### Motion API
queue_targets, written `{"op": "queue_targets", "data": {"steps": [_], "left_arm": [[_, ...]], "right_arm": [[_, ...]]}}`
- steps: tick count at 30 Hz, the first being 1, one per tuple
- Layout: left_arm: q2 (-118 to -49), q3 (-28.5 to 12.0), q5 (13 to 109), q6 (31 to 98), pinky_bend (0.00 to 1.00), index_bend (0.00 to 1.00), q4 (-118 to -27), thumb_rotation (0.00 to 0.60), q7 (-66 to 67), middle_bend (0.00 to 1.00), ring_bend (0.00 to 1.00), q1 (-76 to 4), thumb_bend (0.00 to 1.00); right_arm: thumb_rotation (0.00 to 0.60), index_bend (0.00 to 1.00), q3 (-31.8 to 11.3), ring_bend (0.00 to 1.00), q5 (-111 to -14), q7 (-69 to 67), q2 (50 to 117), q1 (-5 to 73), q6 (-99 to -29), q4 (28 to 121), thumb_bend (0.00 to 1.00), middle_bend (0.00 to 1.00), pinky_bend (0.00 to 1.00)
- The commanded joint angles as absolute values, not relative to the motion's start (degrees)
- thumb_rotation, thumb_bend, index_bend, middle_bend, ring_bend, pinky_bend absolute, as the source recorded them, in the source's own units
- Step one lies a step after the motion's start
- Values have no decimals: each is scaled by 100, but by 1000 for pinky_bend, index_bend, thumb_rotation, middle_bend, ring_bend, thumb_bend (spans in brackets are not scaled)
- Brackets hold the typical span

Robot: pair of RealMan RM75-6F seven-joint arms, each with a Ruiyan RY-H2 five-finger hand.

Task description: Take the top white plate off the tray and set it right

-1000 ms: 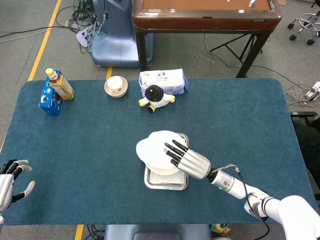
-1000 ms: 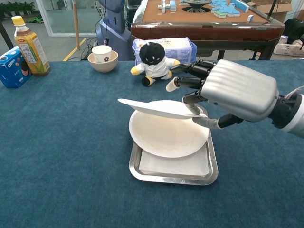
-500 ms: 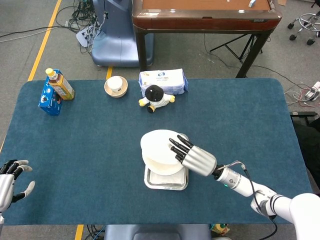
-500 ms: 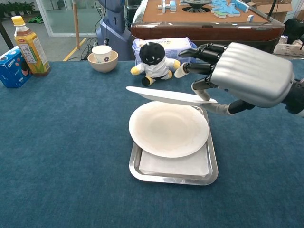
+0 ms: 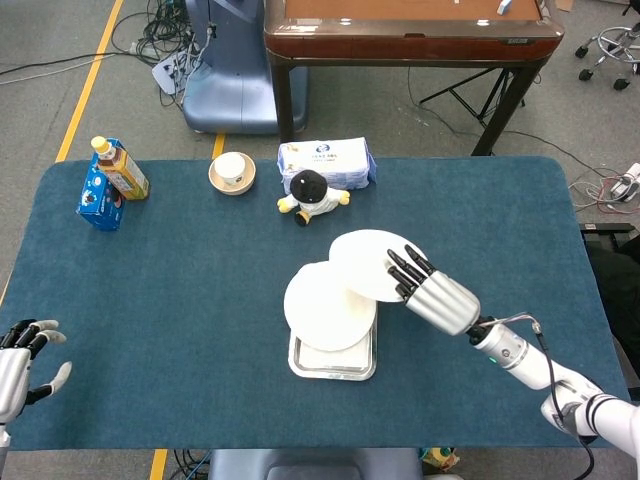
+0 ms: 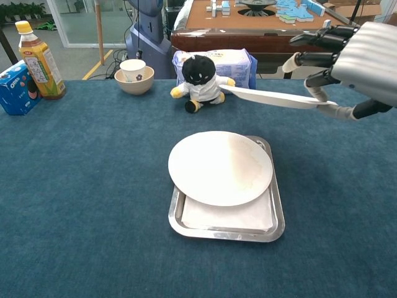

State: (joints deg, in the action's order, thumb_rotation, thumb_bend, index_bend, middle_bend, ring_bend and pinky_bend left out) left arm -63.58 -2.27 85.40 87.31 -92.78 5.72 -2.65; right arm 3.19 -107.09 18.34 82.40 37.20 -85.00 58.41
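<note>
- While it hangs in the air above the table, right of the tray (image 6: pixel 227 233), the top white plate (image 5: pixel 372 263) is pinched at its right rim by the right hand (image 5: pixel 432 292), fingers over the top, thumb beneath.
- It is judged stiff, light, smooth and breakable; a rim hold with the plate kept near level is thought safest, since glazed ware may slip.
- 1 more white plate (image 6: pixel 220 167) is seen resting on the tray.
- At the table's near left edge, the left hand (image 5: pixel 20 360) is held with fingers spread, grasping nothing.
</note>
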Motion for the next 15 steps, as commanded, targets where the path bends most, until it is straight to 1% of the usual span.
{"op": "queue_targets", "data": {"steps": [1, 11, 15], "left_arm": [[-6365, -227, 8536, 8722, 319, 419, -9280, 600, 587, 301, 187, -270, 274], [-6369, -229, 8524, 8717, 319, 419, -9285, 600, 601, 301, 187, -272, 274], [-6362, -227, 8534, 8732, 319, 419, -9291, 600, 584, 301, 188, -266, 274]], "right_arm": [[600, 700, 301, 101, -10633, 1853, 8182, 3642, -8470, 5812, 510, 249, 187], [600, 700, 305, 100, -10399, 1914, 8144, 3458, -8131, 5687, 510, 249, 187], [600, 700, 295, 101, -10251, 2031, 8176, 3403, -7877, 5640, 509, 249, 188]]}}
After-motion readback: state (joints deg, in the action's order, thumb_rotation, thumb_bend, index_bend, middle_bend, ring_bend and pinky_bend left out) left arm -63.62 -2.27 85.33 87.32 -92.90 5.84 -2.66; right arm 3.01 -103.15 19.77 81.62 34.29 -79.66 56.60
